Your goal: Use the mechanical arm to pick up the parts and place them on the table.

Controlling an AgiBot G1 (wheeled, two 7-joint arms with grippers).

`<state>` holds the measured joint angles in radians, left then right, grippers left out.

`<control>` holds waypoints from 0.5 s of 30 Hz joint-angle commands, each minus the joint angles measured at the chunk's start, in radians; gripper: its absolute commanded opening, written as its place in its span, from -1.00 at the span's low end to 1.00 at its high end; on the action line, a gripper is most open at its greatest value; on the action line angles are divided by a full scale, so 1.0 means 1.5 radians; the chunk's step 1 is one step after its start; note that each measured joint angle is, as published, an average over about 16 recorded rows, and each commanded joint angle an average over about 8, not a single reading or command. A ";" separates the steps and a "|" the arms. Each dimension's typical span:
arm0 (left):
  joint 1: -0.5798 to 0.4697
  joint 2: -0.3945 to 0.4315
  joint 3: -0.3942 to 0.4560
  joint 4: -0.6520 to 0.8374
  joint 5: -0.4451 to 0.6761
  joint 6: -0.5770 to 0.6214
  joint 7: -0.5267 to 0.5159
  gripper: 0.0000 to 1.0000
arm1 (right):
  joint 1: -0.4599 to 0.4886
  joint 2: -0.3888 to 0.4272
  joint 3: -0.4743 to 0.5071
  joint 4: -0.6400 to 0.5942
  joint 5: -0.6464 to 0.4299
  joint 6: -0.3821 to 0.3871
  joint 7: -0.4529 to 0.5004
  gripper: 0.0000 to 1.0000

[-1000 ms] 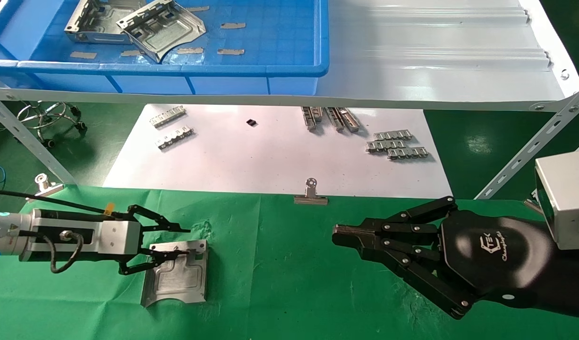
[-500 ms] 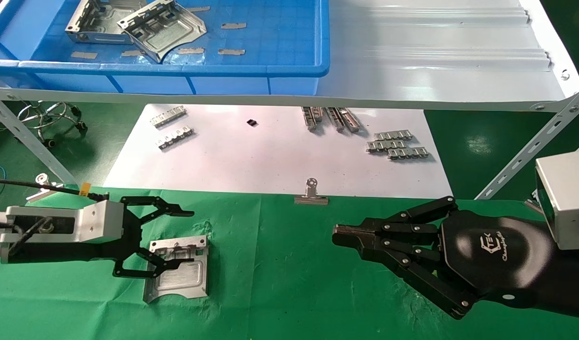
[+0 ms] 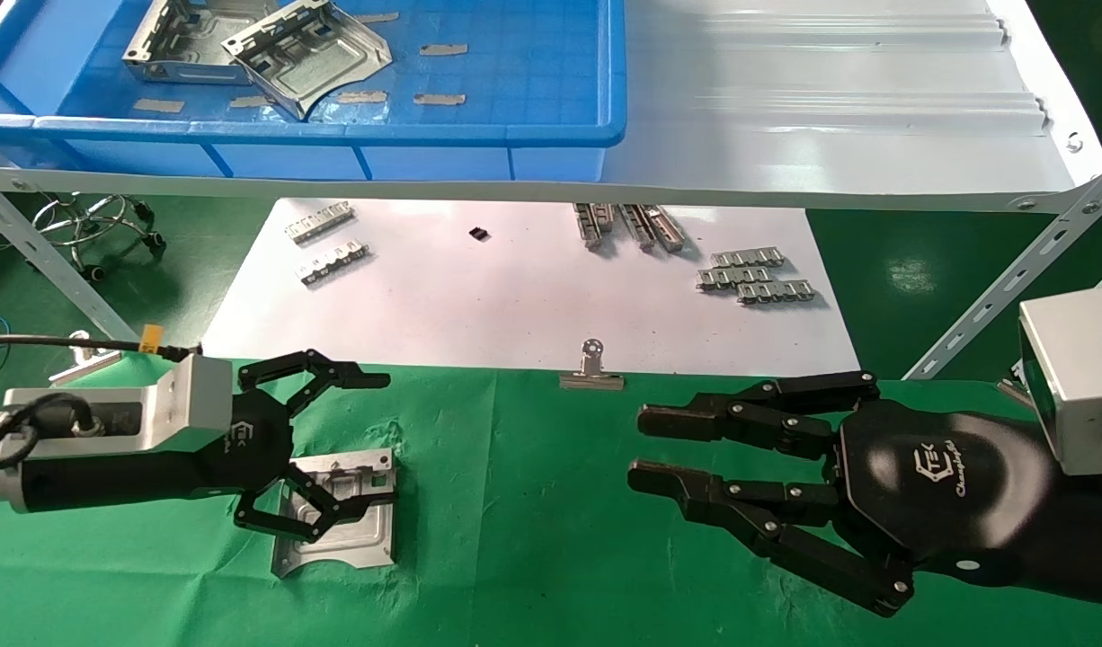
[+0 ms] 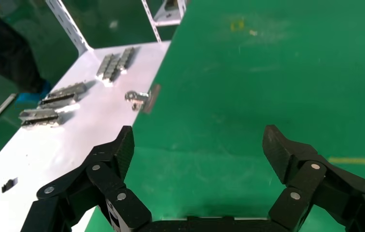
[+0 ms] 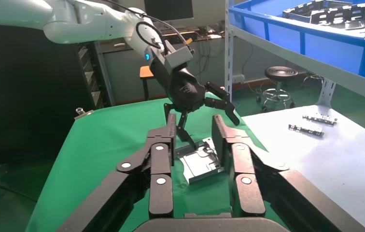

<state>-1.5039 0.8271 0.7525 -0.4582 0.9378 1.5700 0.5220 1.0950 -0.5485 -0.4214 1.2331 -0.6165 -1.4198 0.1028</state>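
Note:
One silver stamped part (image 3: pixel 349 526) lies flat on the green-cloth table (image 3: pixel 533 539), at the left. My left gripper (image 3: pixel 358 440) is open and empty, well above the part and not holding it. In the left wrist view the left gripper (image 4: pixel 200 147) stands wide open over bare green cloth. My right gripper (image 3: pixel 641 447) is open and empty, high over the cloth at the right, pointing left. In the right wrist view the right gripper (image 5: pixel 195 133) frames the part (image 5: pixel 202 162), with the left gripper (image 5: pixel 204 106) beyond it. Two more parts (image 3: pixel 254 45) lie in the blue bin.
The blue bin (image 3: pixel 560 135) sits on a pale grey shelf (image 3: pixel 830 108) above the back. Below it is a white sheet (image 3: pixel 515 305) with small link strips (image 3: pixel 753 274). A binder clip (image 3: pixel 591 368) holds the cloth's far edge. Slanted shelf braces (image 3: pixel 991 296) stand at both sides.
My left gripper has let go of the part, risen and turned with its fingers spread; the part stays on the cloth. My right gripper's fingers have opened from shut.

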 commanded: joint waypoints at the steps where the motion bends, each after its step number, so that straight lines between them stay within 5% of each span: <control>1: 0.014 -0.007 -0.015 -0.027 -0.007 -0.002 -0.023 1.00 | 0.000 0.000 0.000 0.000 0.000 0.000 0.000 1.00; 15: 0.112 -0.056 -0.123 -0.215 -0.054 -0.019 -0.184 1.00 | 0.000 0.000 0.000 0.000 0.000 0.000 0.000 1.00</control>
<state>-1.3366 0.7430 0.5682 -0.7801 0.8570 1.5410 0.2454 1.0950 -0.5485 -0.4214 1.2331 -0.6165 -1.4198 0.1028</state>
